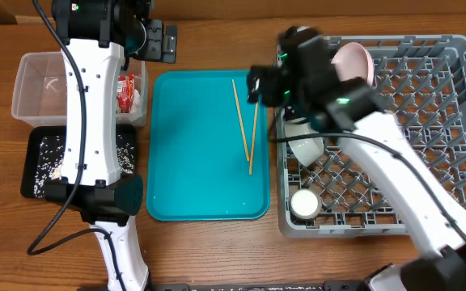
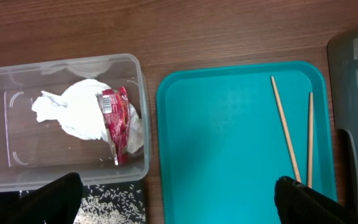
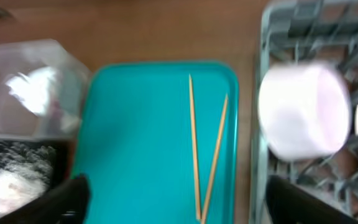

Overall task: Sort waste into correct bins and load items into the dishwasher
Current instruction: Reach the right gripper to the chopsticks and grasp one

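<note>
The left hand (image 2: 178, 186) is spread wide: only its two dark fingertips (image 2: 55, 196) show at the lower corners of its wrist view, and nothing is between them. It hangs above the far-left part of the desk (image 1: 217, 259), over the gap between the clear tub (image 1: 21, 89) and the teal tray (image 1: 192, 145).

The tub stands at the far-left corner. In it lies the crumpled white napkin (image 2: 73, 112), with the red-and-white wrapper (image 2: 118, 121) on the napkin's right side. Just nearward of the tub, touching it or nearly so, is the black tray (image 1: 28, 166), strewn with loose white rice (image 1: 51, 158).

The right hand (image 3: 176, 190) is also parted and empty. Its view is blurred, but its fingers (image 3: 55, 199) stand well apart at the bottom corners. It hovers over the right side of the teal tray, at the middle of the desk, just beside the grey dish rack (image 1: 427, 105).

Below it the two wooden chopsticks (image 1: 242, 125) lie flat on the tray in a narrow V, with the tips meeting toward the near edge and spreading toward the far edge.

The rack fills the right side of the desk. A pale pink plate (image 1: 356, 58) stands on edge near its far-left corner, partly hidden by the arm. A white bowl (image 1: 307, 148) sits along its left wall, and a small white cup (image 1: 304, 204) is at its near-left corner.
</note>
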Tool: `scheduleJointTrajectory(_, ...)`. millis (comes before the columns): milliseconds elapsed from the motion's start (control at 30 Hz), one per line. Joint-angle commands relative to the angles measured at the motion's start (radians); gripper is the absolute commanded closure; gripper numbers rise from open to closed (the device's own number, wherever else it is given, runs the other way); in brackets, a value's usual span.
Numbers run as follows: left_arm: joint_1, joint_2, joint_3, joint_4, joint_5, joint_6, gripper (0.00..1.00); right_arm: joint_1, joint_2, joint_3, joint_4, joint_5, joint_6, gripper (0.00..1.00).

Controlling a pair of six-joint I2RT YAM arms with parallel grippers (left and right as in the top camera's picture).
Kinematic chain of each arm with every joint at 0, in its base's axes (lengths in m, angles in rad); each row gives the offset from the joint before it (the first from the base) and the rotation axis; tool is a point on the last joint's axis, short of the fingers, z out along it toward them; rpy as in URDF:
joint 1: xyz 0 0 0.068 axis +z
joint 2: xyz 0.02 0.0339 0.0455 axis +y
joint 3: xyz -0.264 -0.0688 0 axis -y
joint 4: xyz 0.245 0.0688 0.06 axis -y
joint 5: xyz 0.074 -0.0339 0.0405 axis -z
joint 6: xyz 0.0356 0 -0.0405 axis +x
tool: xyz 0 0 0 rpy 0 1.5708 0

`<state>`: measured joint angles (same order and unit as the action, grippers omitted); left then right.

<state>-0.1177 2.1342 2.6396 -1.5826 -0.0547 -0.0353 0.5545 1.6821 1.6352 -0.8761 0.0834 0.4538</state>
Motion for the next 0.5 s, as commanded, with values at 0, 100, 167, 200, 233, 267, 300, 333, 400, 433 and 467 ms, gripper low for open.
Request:
scheduleJointTrajectory(0, 0.0, -0.01, 0.019, 0.001, -0.007, -0.013, 0.0, 0.071, 0.115, 0.004, -0.01, 0.09, 0.075, 0.2)
scheduleJointTrajectory(100, 0.0, -0.01, 0.019, 0.001, -0.007, -0.013, 0.0, 0.123, 0.225, 0.004, -0.008, 0.127, 0.143, 0.27)
scheduleJointTrajectory(167, 0.0, -0.01, 0.019, 0.001, -0.007, -0.013, 0.0, 0.137, 0.266, 0.004, -0.005, 0.134, 0.173, 0.3)
scheduleJointTrajectory(200, 0.0, -0.01, 0.019, 0.001, -0.007, -0.014, 0.0, 0.146, 0.301, 0.004, 0.004, 0.134, 0.18, 0.32)
scheduleJointTrajectory(233, 0.0, -0.01, 0.019, 0.001, -0.007, -0.013, 0.0, 0.148, 0.312, 0.004, 0.008, 0.134, 0.18, 0.32)
scheduleJointTrajectory(267, 0.0, -0.01, 0.019, 0.001, -0.007, -0.013, 0.0, 0.153, 0.344, 0.004, 0.023, 0.136, 0.179, 0.33)
scheduleJointTrajectory(300, 0.0, -0.01, 0.019, 0.001, -0.007, -0.013, 0.0, 0.153, 0.377, 0.004, 0.037, 0.153, 0.179, 0.34)
scheduleJointTrajectory(333, 0.0, -0.01, 0.019, 0.001, -0.007, -0.013, 0.0, 0.153, 0.402, 0.004, 0.041, 0.164, 0.178, 0.34)
scheduleJointTrajectory(400, 0.0, -0.01, 0.019, 0.001, -0.007, -0.013, 0.0, 0.148, 0.423, 0.004, 0.049, 0.163, 0.175, 0.36)
scheduleJointTrajectory(433, 0.0, -0.01, 0.019, 0.001, -0.007, -0.013, 0.0, 0.148, 0.431, 0.004, 0.056, 0.163, 0.172, 0.38)
scheduleJointTrajectory(467, 0.0, -0.01, 0.019, 0.001, -0.007, -0.013, 0.0, 0.146, 0.441, 0.004, 0.072, 0.162, 0.155, 0.41)
